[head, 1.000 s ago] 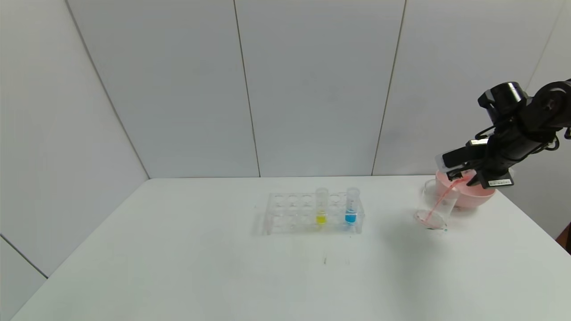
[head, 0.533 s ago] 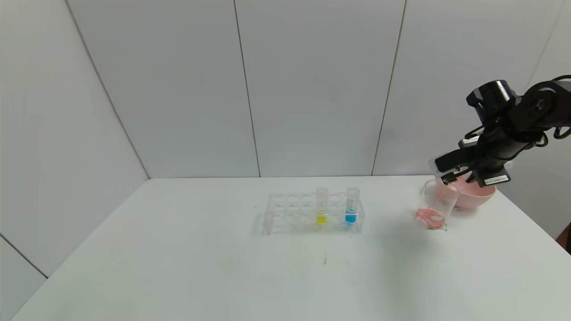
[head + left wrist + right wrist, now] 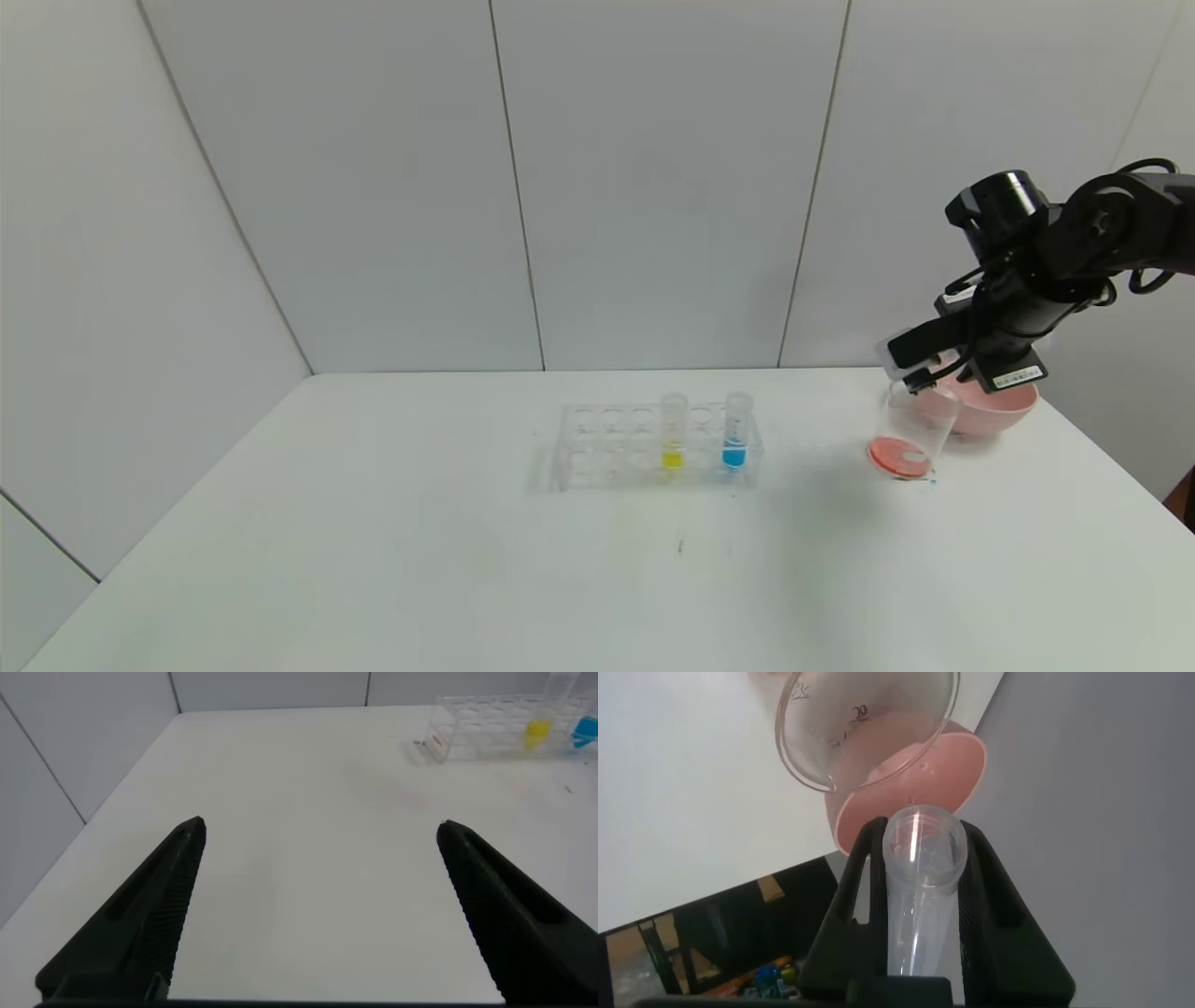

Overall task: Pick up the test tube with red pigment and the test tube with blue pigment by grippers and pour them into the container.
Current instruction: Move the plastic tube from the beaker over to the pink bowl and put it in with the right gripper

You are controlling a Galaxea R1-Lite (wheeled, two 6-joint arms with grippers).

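Fingers of the right gripper are clamped on the emptied red tube, tilted above the beaker holding red liquid. Clearance should be gained before the blue tube, racked, is fetched.

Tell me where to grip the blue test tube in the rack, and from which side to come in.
Grip the test tube with blue pigment on its clear upper part, just below the rim, probably coming from above. It stands upright in the rack, whose walls enclose its lower half, and the yellow tube stands close on one side, so only the top is free.
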